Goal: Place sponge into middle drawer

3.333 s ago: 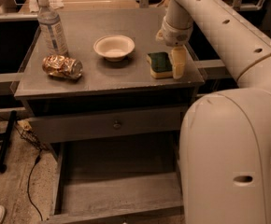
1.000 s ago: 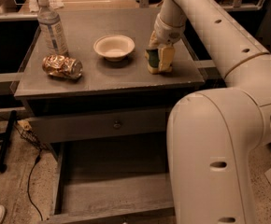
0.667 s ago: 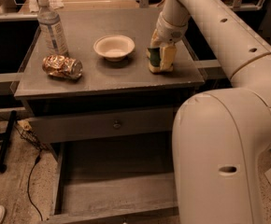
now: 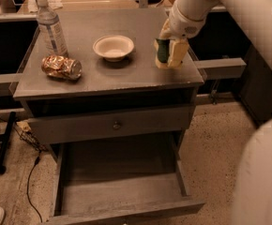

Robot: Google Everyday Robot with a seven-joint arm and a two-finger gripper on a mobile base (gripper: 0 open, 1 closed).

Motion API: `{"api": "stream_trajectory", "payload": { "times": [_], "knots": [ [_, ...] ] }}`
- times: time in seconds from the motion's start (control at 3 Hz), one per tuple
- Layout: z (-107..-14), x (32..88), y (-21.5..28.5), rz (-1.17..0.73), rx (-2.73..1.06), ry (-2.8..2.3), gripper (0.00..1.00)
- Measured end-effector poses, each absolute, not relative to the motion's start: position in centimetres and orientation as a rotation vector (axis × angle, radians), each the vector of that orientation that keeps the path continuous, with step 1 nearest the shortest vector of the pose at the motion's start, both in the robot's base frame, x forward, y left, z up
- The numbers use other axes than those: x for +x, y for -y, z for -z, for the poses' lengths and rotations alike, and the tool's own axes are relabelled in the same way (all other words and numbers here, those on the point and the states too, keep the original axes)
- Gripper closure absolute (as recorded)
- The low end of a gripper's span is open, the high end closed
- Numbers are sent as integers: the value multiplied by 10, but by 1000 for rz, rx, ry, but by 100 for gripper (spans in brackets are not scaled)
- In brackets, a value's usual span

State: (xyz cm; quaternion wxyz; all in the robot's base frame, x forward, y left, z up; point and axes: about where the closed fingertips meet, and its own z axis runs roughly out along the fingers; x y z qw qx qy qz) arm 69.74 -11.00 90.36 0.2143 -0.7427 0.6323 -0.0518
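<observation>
At the left rear of the cabinet top (image 4: 126,81) a clear water bottle (image 4: 51,28) stands upright, and just in front of it a crushed shiny can (image 4: 61,67) lies on its side. Near the middle of the top sits a pale bowl (image 4: 113,47). Below, a closed drawer front (image 4: 79,125) with a round knob (image 4: 117,124) spans the cabinet, and under it the middle drawer (image 4: 122,193) is pulled out toward the camera. Toward the right edge of the top, the gripper (image 4: 170,55) reaches down from the white arm (image 4: 230,3), its fingers closed around the sponge (image 4: 162,50), which stands on edge, green face toward the bowl; whether its lower edge touches the top I cannot tell
</observation>
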Motion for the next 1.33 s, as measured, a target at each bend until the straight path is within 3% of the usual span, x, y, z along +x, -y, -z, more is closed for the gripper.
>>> {"api": "stream_trajectory", "payload": {
  "times": [0.33, 1.0, 1.33],
  "knots": [
    [-916, 641, 96, 161, -2028, -1732, 100],
    [-917, 615, 104, 202, -1991, -1744, 100],
    [-883, 555, 104, 181, -2017, -1808, 100]
  ]
}}
